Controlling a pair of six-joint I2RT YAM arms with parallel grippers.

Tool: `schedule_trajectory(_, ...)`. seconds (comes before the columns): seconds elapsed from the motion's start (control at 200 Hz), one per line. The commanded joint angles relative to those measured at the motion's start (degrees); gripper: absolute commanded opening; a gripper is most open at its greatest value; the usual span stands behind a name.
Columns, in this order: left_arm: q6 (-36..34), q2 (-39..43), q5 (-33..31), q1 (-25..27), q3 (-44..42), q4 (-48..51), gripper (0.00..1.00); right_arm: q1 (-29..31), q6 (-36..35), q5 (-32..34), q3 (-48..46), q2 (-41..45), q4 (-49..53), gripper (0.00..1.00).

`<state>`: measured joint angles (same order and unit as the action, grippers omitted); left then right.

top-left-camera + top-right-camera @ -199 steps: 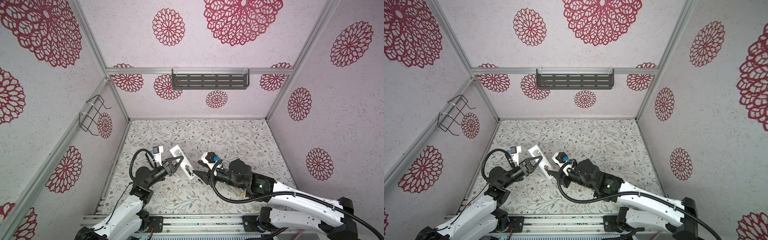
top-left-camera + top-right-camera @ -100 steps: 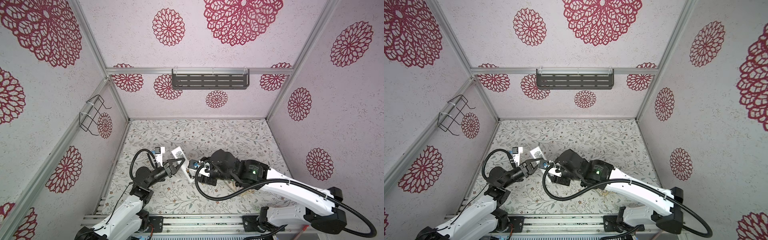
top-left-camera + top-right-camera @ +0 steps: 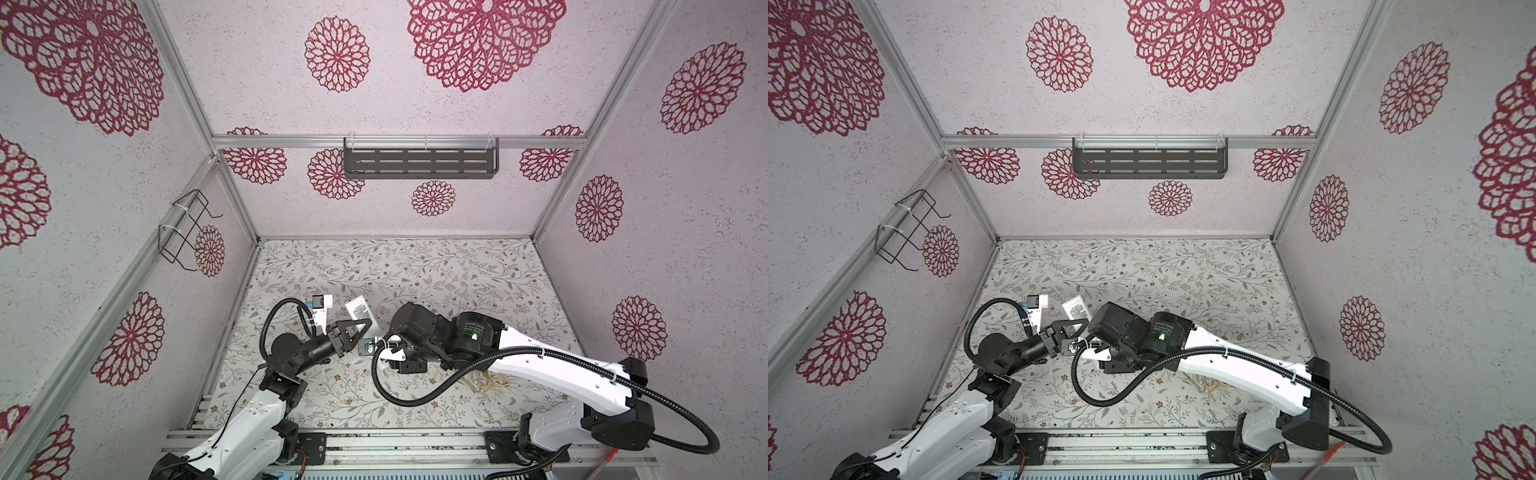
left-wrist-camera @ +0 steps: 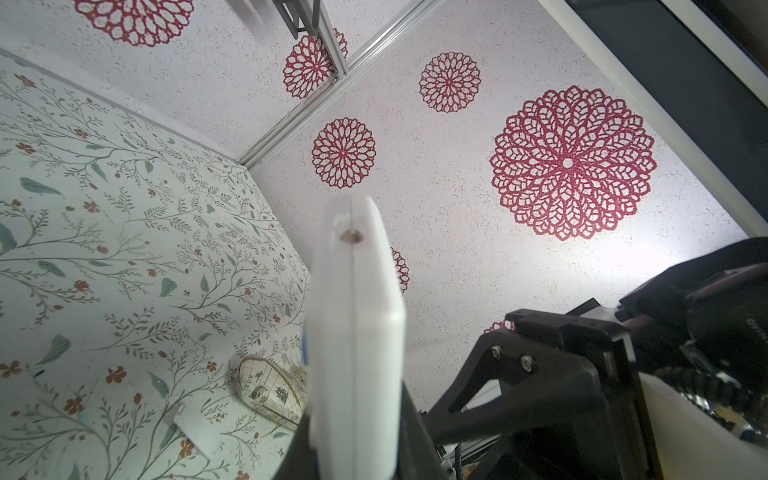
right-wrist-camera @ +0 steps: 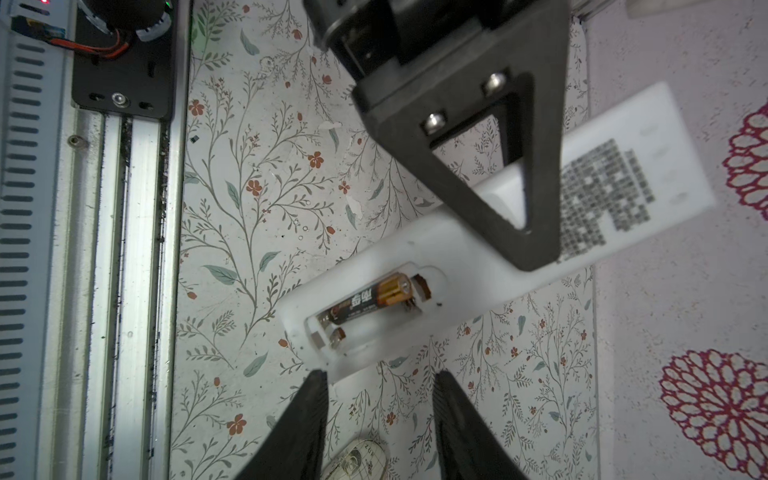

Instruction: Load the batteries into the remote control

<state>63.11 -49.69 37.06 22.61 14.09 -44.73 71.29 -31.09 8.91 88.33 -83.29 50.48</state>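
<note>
The left gripper [image 3: 360,326] is clamped on the long slim white plastic remote control [image 5: 449,253], its matte black triangular fingers [image 5: 478,166] pressed against the bar's flat faces about midway along. The remote is held off the table, left of the middle and towards the near side. Its back faces up and its end with the black-and-white code sticker [image 3: 358,309] points to the far side. The left wrist view shows the bar edge-on, with a seam running down its smooth side.

The right gripper [image 5: 380,386] hovers just off the remote's near end. Its tapered black fingers [image 5: 299,424] stand moderately apart with nothing between them (about as wide as the bar itself), and the tips sit just beside the end without clearly touching it.

In the right wrist view the battery compartment lies open. One small slim black battery [image 5: 365,301], a glossy cylinder with a gold-coloured band, lies in one bay. The neighbouring bay shows bare white plastic and small metal contacts [image 5: 338,334].

Below is the matte table surface printed with leaves and small red flowers [image 5: 257,208]. A rounded beige item with map-like line print [image 4: 270,392] lies on it, with a small flat white piece [image 4: 195,434] near it.
</note>
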Motion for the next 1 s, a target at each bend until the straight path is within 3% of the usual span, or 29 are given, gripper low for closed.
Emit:
schedule_trajectory(0.0,0.56,-0.41,1.06,0.0,1.29,-1.9,0.0,0.82,-2.37,1.79,2.41,-0.51,1.03,0.41)
schedule_trajectory(0.41,0.71,-1.43,1.5,0.05,1.21,-2.77,0.0,1.6,-4.94,3.75,3.6,-2.45,-0.97,0.31)
schedule_trajectory(0.996,1.19,-1.46,1.96,0.01,1.0,-3.96,0.0,1.44,-6.58,3.74,4.21,-4.34,-2.23,0.24)
